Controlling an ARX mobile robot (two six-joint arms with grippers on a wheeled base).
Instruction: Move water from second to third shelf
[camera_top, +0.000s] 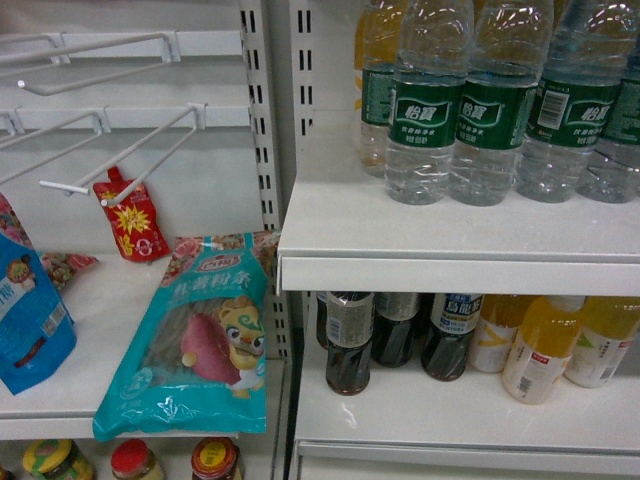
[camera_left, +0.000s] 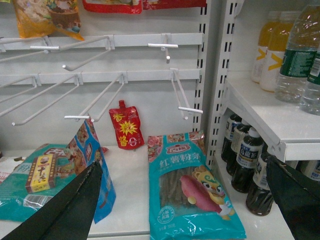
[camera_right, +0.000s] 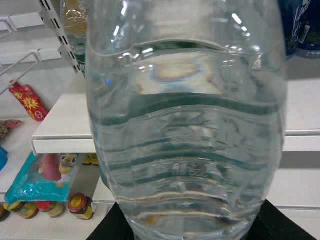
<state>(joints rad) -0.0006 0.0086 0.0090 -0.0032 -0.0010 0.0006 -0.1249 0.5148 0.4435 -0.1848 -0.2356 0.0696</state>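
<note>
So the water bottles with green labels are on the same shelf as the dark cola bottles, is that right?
Not quite. The head view shows the water bottles with green labels standing on the shelf above; the dark cola bottles stand one shelf lower, beside the orange drink bottles.

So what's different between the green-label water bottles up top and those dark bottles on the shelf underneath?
The water bottles are clear, showing colourless liquid; the dark bottles hold near-black liquid. The water bottles wear green wrap labels with white characters; the dark bottles carry pale or dark-blue labels. The water bottles look taller and wider than the dark bottles. Both stand upright in rows on white shelves.
</note>
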